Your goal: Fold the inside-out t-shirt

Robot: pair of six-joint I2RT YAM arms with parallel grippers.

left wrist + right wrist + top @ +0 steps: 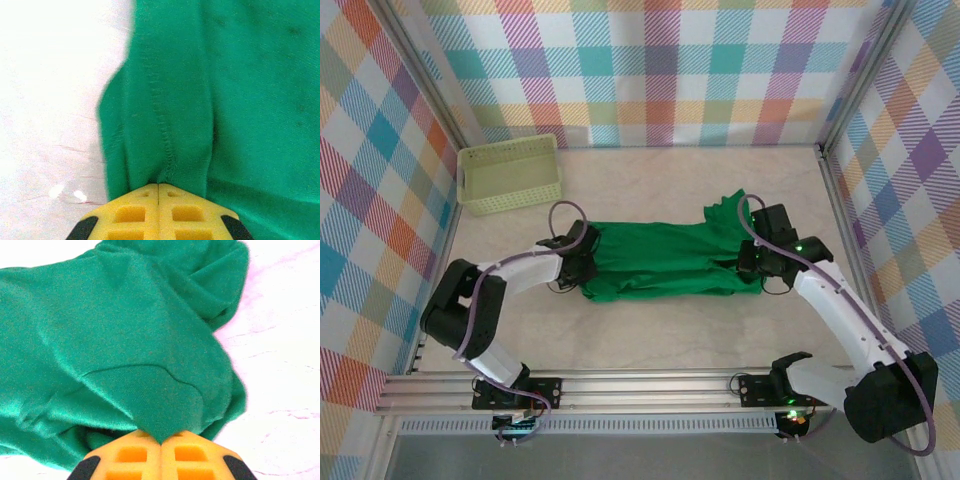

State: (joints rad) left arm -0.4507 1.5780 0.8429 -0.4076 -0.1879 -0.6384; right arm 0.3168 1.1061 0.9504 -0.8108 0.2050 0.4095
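Pinching the t-shirt (660, 262) near the basket (512, 202), left tool (158, 189) and right tool (161, 440) clamp closed.

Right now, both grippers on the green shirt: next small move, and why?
Probably lift both ends slightly, together. The left gripper is shut on bunched fabric at the t-shirt's left end, the right gripper on a fold at its right end, and the shirt lies on the table between them; an even lift should free it for folding.

T-shirt (250, 100) runs past the left wrist view's edges (its pinched fold hidden between fingers (142, 202)).
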